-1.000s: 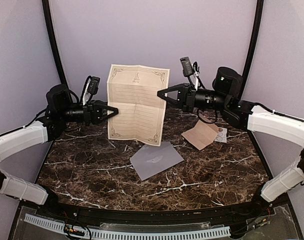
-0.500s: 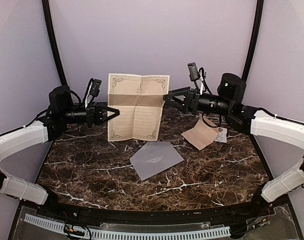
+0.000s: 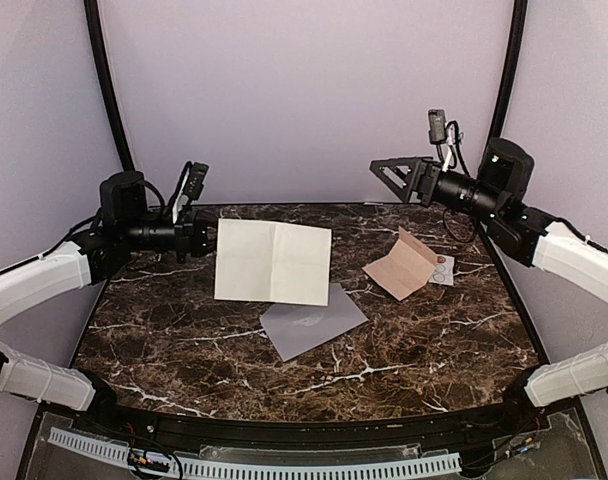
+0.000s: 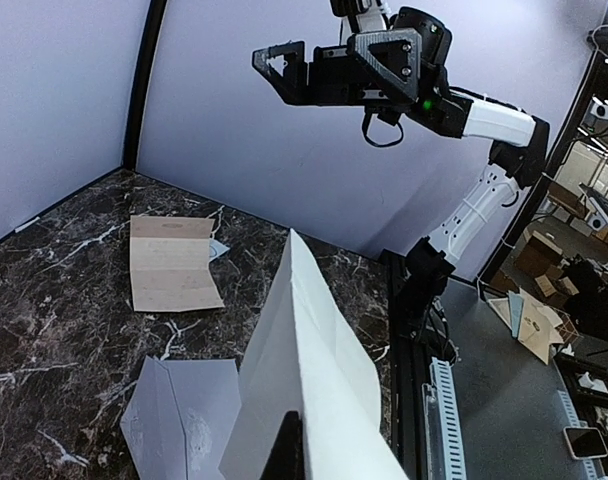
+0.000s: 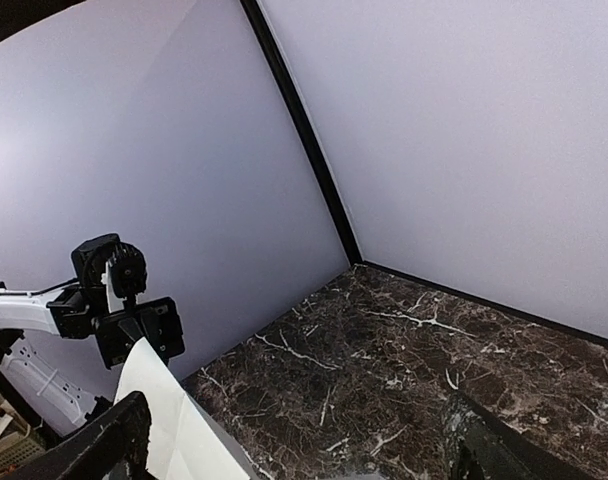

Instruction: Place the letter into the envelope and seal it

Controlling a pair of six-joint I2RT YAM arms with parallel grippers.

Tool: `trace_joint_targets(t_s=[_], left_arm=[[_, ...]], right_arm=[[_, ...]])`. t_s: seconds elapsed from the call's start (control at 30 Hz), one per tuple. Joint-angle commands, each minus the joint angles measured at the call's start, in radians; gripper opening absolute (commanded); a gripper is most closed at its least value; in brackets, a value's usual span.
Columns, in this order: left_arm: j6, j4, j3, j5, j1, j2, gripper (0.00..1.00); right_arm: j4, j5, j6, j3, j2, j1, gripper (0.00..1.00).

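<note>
Top external view: left pincer (image 3: 212, 238) clamped tight on the left edge of the letter (image 3: 274, 262), holding it above the worktop (image 3: 184, 330). Right pincer (image 3: 387, 178) gapes wide and empty at far right. The envelope (image 3: 314, 322) lies flat mid-worktop, just near of the letter.
</note>
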Motion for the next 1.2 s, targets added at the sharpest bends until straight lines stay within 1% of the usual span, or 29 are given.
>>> trace_joint_targets(t_s=[0.0,0.07,0.13,0.27,0.37,0.5,0.57,0.63,0.77,0.83,0.9,1.0,1.17], left_arm=[[0.09,-0.104,0.056,-0.01,-0.038,0.006,0.0],[0.102,-0.131,0.065,-0.012,-0.053,0.018,0.0],[0.106,-0.144,0.071,-0.01,-0.065,0.031,0.0],[0.106,-0.155,0.08,0.014,-0.089,0.055,0.0],[0.118,-0.188,0.095,0.026,-0.101,0.082,0.0],[0.134,-0.237,0.123,0.051,-0.112,0.119,0.0],[0.133,-0.238,0.127,0.061,-0.117,0.125,0.0],[0.133,-0.241,0.126,0.064,-0.121,0.128,0.0],[0.141,-0.257,0.135,0.06,-0.126,0.141,0.0],[0.147,-0.27,0.142,0.058,-0.127,0.146,0.0],[0.152,-0.286,0.145,0.059,-0.128,0.149,0.0],[0.152,-0.288,0.146,0.063,-0.13,0.148,0.0],[0.151,-0.293,0.151,0.08,-0.131,0.155,0.0]], right_arm=[[-0.215,-0.059,-0.144,0.129,0.059,0.023,0.97],[-0.299,-0.017,-0.194,0.167,0.089,0.068,0.97],[-0.368,-0.018,-0.236,0.202,0.124,0.11,0.93],[-0.497,-0.082,-0.3,0.274,0.22,0.186,0.86],[-0.57,-0.142,-0.329,0.322,0.277,0.226,0.85],[-0.669,-0.201,-0.382,0.396,0.352,0.27,0.82],[-0.721,-0.216,-0.41,0.436,0.392,0.284,0.76],[-0.761,-0.241,-0.429,0.468,0.43,0.295,0.66],[-0.778,-0.283,-0.454,0.493,0.484,0.307,0.49],[-0.787,-0.305,-0.466,0.501,0.494,0.309,0.42],[-0.795,-0.312,-0.473,0.503,0.496,0.311,0.37],[-0.811,-0.329,-0.48,0.509,0.498,0.311,0.33],[-0.823,-0.357,-0.487,0.511,0.506,0.311,0.23]])
